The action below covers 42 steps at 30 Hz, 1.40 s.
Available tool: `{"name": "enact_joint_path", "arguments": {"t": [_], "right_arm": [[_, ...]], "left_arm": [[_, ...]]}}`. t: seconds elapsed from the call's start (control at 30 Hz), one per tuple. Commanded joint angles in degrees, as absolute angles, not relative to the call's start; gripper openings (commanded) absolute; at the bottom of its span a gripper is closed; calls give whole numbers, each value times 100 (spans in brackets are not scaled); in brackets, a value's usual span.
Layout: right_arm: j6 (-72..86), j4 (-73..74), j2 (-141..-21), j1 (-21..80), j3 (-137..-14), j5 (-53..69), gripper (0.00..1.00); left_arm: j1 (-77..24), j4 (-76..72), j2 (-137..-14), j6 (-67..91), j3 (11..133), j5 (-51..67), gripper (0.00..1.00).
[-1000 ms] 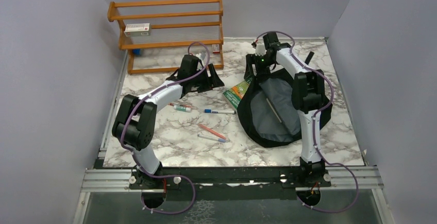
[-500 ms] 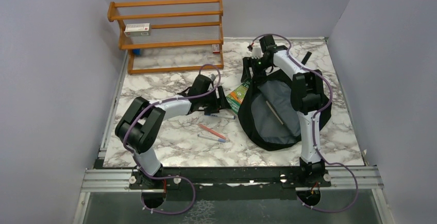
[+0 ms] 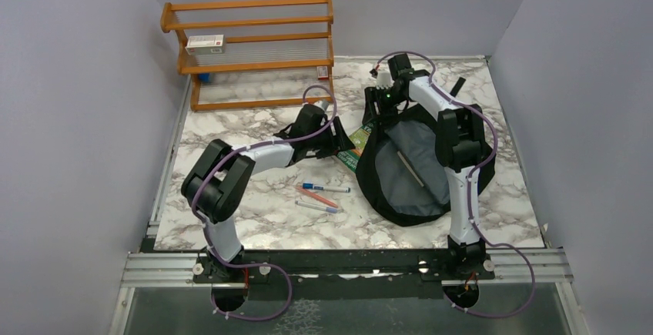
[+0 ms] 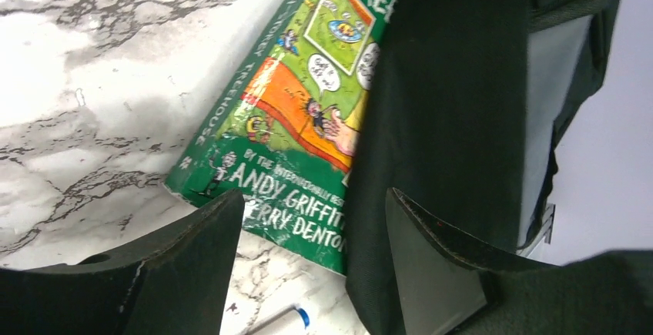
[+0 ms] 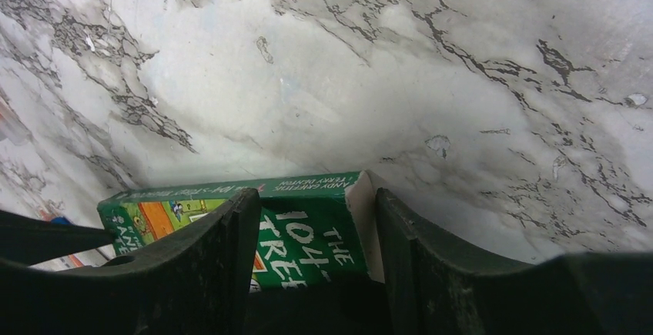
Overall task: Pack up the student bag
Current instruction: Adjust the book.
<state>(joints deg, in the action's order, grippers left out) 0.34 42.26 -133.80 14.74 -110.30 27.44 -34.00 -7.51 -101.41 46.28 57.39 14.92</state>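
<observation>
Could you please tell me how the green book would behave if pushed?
The green book lies flat, so it would probably slide, not roll. It looks a paperback, so may flex. The student bag overlapping it might snag.

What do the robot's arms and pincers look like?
The left arm and the right arm both have white links and chunky black joints, with a loose purple cable running along each. A small green light glows near the right wrist. The left pincer and right pincer each have two broad, black, wedge-shaped fingers.
</observation>
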Motion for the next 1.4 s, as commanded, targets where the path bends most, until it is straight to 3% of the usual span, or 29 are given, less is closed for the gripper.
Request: {"name": "enact_joint_path", "arguments": {"t": [0.0, 0.47, 0.73, 0.83, 1.13, 1.3, 1.37], "right_arm": [[-133, 4524, -13302, 1574, -10885, 2794, 60], [-145, 4302, -13131, 1591, -10826, 2493, 70], [-552, 3994, -13052, 1600, -10862, 2915, 75], [-733, 4162, -13245, 1600, -11138, 3019, 74], [-973, 4657, -13621, 1646, -11525, 3377, 56], [-985, 4799, -13736, 1727, -11599, 3181, 57], [-919, 4816, -13746, 1748, -11594, 2875, 61]], "left_arm": [[-3419, -880, -10412, 4740, 5758, 1451, 68], [-3475, -677, -9603, 4692, 5299, 1169, 68], [-3568, -842, -9919, 4746, 5326, 1268, 68], [-3624, -859, -10112, 4735, 5406, 1272, 68], [-3665, -1061, -10598, 4797, 5529, 1341, 68], [-3665, -1086, -10808, 4812, 5712, 1322, 68], [-3658, -1073, -10835, 4806, 5755, 1321, 68]]}}
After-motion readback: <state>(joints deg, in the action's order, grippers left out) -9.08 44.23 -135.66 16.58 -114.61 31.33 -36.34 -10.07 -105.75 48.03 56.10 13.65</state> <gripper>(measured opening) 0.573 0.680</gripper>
